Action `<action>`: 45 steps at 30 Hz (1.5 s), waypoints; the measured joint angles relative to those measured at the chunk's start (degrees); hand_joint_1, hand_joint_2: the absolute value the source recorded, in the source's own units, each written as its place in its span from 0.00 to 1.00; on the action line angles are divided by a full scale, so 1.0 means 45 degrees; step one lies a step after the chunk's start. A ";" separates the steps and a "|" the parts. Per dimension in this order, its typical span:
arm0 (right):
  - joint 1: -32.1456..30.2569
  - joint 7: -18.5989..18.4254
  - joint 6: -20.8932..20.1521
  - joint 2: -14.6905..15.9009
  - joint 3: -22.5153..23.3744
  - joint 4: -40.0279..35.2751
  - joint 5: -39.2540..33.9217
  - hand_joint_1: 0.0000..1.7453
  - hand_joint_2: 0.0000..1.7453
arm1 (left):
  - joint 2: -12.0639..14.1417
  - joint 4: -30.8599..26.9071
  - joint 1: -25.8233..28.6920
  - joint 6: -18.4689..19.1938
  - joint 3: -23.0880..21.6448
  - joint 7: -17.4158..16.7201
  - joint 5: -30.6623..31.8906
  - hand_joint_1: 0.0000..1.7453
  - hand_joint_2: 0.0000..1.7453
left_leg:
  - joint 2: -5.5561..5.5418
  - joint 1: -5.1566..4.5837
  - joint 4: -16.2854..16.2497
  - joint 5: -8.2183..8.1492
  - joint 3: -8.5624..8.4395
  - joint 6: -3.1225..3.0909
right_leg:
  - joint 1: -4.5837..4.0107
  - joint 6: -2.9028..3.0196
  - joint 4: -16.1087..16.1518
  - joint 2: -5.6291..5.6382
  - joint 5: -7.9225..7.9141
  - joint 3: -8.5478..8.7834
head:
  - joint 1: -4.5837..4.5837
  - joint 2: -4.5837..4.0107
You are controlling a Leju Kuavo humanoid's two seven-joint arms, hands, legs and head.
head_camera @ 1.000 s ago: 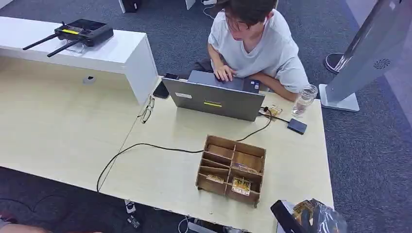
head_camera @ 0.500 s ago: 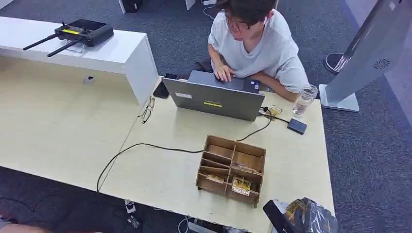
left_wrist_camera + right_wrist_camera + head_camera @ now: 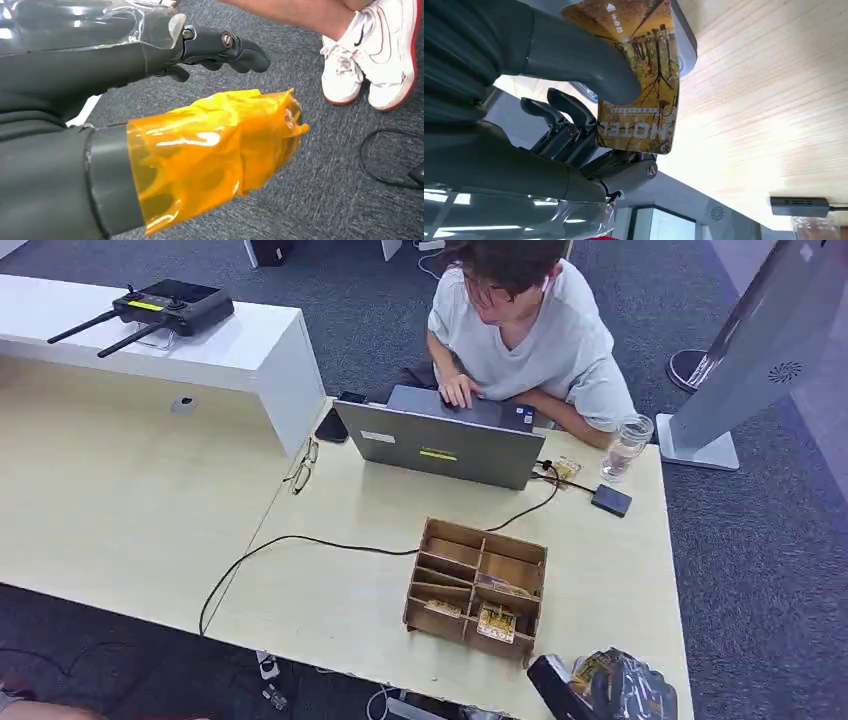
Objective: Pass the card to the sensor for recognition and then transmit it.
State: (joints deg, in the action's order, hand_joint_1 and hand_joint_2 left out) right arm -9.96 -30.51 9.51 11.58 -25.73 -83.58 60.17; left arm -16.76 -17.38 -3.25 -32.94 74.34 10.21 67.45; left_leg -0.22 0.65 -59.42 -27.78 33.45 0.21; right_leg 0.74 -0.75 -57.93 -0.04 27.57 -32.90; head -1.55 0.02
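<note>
- Pinching a yellow hotel card (image 3: 640, 80), the right hand (image 3: 589, 135) presses it between thumb and darker fingers above the table (image 3: 774, 100); the right wrist view shows the print.
- From the head view, that hand sits just beside the wooden organizer (image 3: 477, 588).
- Left hand (image 3: 200, 125) hangs over carpet, fingers loosely apart, grasping nothing.
</note>
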 joint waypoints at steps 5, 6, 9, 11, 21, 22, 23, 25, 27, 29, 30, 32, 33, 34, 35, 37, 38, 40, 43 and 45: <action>0.0009 -0.0005 0.0000 -0.0024 -0.0005 0.0039 0.0005 1.00 1.00 | 0.0000 0.0000 0.0000 0.0000 0.0000 0.0000 0.0000 0.00 0.00 | 0.0000 0.0000 0.0000 0.0000 -0.0003 0.0000 | 0.0000 0.0000 0.0000 0.0000 0.0000 0.0004 | 0.0000 0.0000; 0.0011 0.0000 0.0000 -0.0024 -0.0005 0.0044 0.0005 1.00 1.00 | 0.0000 0.0000 0.0000 0.0000 0.0000 0.0000 0.0000 0.00 0.00 | 0.0000 0.0000 0.0000 0.0000 -0.0004 0.0000 | 0.0000 0.0000 0.0000 0.0000 0.0000 0.0005 | 0.0000 0.0000; 0.0015 0.0000 0.0005 -0.0034 -0.0019 0.0058 0.0015 1.00 1.00 | 0.0000 0.0000 0.0000 0.0000 0.0000 0.0000 0.0005 0.00 0.00 | 0.0000 0.0000 0.0000 0.0000 -0.0008 0.0000 | 0.0000 0.0000 0.0000 0.0000 0.0000 0.0008 | 0.0000 0.0000; 0.0017 -0.0005 0.0019 -0.0034 -0.0024 0.0073 0.0024 1.00 1.00 | 0.0000 0.0000 0.0000 0.0000 0.0000 0.0000 0.0005 0.00 0.00 | 0.0000 0.0000 0.0000 0.0000 -0.0008 0.0000 | 0.0000 0.0000 0.0000 0.0000 0.0000 0.0009 | 0.0000 0.0000; 0.0041 0.0375 0.0861 -0.0039 -0.0141 -0.0010 0.0122 1.00 1.00 | 0.0000 0.0000 0.0000 0.0000 0.0000 0.0019 -0.0083 0.00 0.00 | 0.0000 0.0000 0.0000 0.0000 -0.0007 0.0000 | 0.0000 0.0000 0.0000 -0.0001 -0.0001 0.0009 | 0.0000 0.0000; 0.0039 0.0538 0.1125 -0.0039 -0.0189 -0.0106 0.0204 1.00 1.00 | 0.0000 -0.0005 0.0000 0.0005 0.0000 0.0024 -0.0107 0.00 0.00 | 0.0000 0.0000 0.0000 0.0000 -0.0007 0.0000 | 0.0000 0.0000 0.0000 0.0000 -0.0001 0.0008 | 0.0000 0.0000; 0.0027 0.0679 0.1349 -0.0039 -0.0218 -0.0227 0.0300 1.00 1.00 | 0.0000 -0.0005 0.0001 0.0014 0.0000 0.0024 -0.0136 0.00 0.00 | -0.0001 0.0000 0.0000 0.0000 -0.0005 0.0000 | 0.0001 0.0000 -0.0001 -0.0001 -0.0001 0.0008 | 0.0000 0.0000; -0.0001 0.1050 0.1949 -0.0044 -0.0257 -0.0608 0.0578 1.00 1.00 | -0.0005 -0.0034 0.0002 0.0058 0.0000 0.0029 -0.0209 0.00 0.00 | -0.0001 0.0000 0.0000 0.0000 -0.0003 0.0000 | 0.0001 0.0000 -0.0001 -0.0002 -0.0001 0.0007 | 0.0000 0.0000; -0.0056 0.1390 0.2352 -0.0088 -0.0262 -0.0938 0.0826 1.00 1.00 | -0.0029 -0.0083 0.0005 0.0087 0.0000 0.0039 -0.0263 0.00 0.00 | -0.0002 -0.0001 0.0000 0.0001 0.0000 0.0000 | 0.0001 0.0000 -0.0001 -0.0003 -0.0001 0.0005 | 0.0000 0.0000; -0.0091 0.1798 0.2823 -0.0146 -0.0257 -0.1385 0.1059 1.00 1.00 | -0.0058 -0.0151 0.0006 0.0117 0.0000 0.0049 -0.0301 0.00 0.00 | -0.0001 0.0000 0.0000 0.0001 0.0001 0.0001 | 0.0000 0.0000 -0.0001 -0.0002 -0.0001 0.0002 | 0.0000 0.0000; -0.0095 0.1890 0.2963 -0.0160 -0.0257 -0.1613 0.1098 1.00 1.00 | -0.0063 -0.0185 0.0007 0.0117 0.0000 0.0058 -0.0316 0.00 0.00 | -0.0001 -0.0001 0.0000 0.0000 0.0001 0.0001 | 0.0001 0.0000 -0.0001 -0.0001 0.0000 0.0001 | -0.0005 0.0000; -0.0108 0.1923 0.2997 -0.0223 -0.0257 -0.1822 0.1146 1.00 1.00 | -0.0063 -0.0189 0.0007 0.0117 0.0000 0.0058 -0.0316 0.00 0.00 | -0.0001 0.0000 0.0000 0.0000 0.0003 0.0001 | 0.0000 0.0000 -0.0001 -0.0002 0.0000 0.0000 | 0.0000 0.0000; -0.0115 0.2021 0.3036 -0.0238 -0.0257 -0.1924 0.1166 1.00 1.00 | -0.0063 -0.0204 0.0007 0.0117 0.0000 0.0058 -0.0321 0.00 0.00 | -0.0001 0.0000 0.0000 0.0000 0.0004 0.0001 | 0.0001 0.0000 -0.0001 -0.0002 0.0000 -0.0002 | 0.0000 0.0000; -0.0127 0.2245 0.3201 -0.0257 -0.0257 -0.2026 0.1205 1.00 1.00 | -0.0078 -0.0224 0.0007 0.0117 0.0000 0.0063 -0.0326 0.00 0.00 | -0.0001 -0.0001 0.0000 0.0000 0.0006 0.0000 | 0.0001 0.0000 -0.0001 -0.0003 0.0000 -0.0003 | -0.0005 0.0000; -0.0152 0.2546 0.3455 -0.0272 -0.0257 -0.2152 0.1200 1.00 1.00 | -0.0087 -0.0262 0.0009 0.0121 0.0005 0.0073 -0.0360 0.00 0.00 | -0.0001 -0.0001 0.0000 0.0000 0.0009 0.0000 | 0.0001 0.0000 -0.0001 -0.0003 0.0000 -0.0004 | 0.0000 0.0000; -0.0171 0.3241 0.4003 -0.0345 -0.0257 -0.2517 0.1136 1.00 1.00 | -0.0097 -0.0291 0.0010 0.0121 0.0005 0.0146 -0.0418 0.00 0.00 | -0.0001 0.0000 0.0000 0.0000 0.0008 0.0001 | 0.0000 0.0000 -0.0001 -0.0001 0.0000 -0.0006 | -0.0005 0.0000; -0.0171 0.3544 0.4176 -0.0383 -0.0257 -0.2747 0.1050 1.00 1.00 | -0.0097 -0.0301 0.0010 0.0121 0.0005 0.0175 -0.0437 0.00 0.00 | -0.0001 0.0000 0.0000 0.0000 0.0008 0.0001 | 0.0001 0.0000 -0.0001 -0.0001 0.0000 -0.0006 | -0.0005 0.0000; -0.0161 0.4040 0.4351 -0.0466 -0.0257 -0.3185 0.0899 1.00 1.00 | -0.0097 -0.0325 0.0011 0.0121 0.0010 0.0189 -0.0496 0.00 0.00 | -0.0001 0.0000 0.0001 0.0000 0.0009 0.0001 | 0.0000 0.0000 -0.0001 -0.0003 0.0001 -0.0006 | 0.0000 0.0000; -0.0107 0.4503 0.4415 -0.0559 -0.0257 -0.3561 0.0650 1.00 1.00 | -0.0097 -0.0325 0.0010 0.0117 0.0029 0.0189 -0.0554 0.00 0.00 | -0.0001 0.0000 0.0001 0.0000 0.0011 0.0001 | 0.0000 0.0001 -0.0002 -0.0001 0.0000 -0.0005 | 0.0000 0.0000; 0.0014 0.4876 0.4415 -0.0665 -0.0257 -0.3773 0.0423 1.00 1.00 | -0.0102 -0.0330 0.0008 0.0117 0.0034 0.0189 -0.0549 0.00 0.00 | 0.0000 -0.0001 0.0001 0.0000 0.0007 0.0001 | 0.0001 0.0000 -0.0002 0.0000 0.0000 -0.0006 | -0.0005 0.0000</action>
State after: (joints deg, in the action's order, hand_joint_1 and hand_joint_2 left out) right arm -9.89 -8.57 29.38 8.59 -26.88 -100.56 62.08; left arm -17.22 -18.86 -3.21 -32.41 74.49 11.06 64.98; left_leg -0.22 0.64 -59.41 -27.78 33.49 0.22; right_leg 0.75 -0.74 -57.94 -0.04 27.57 -32.92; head -1.57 0.02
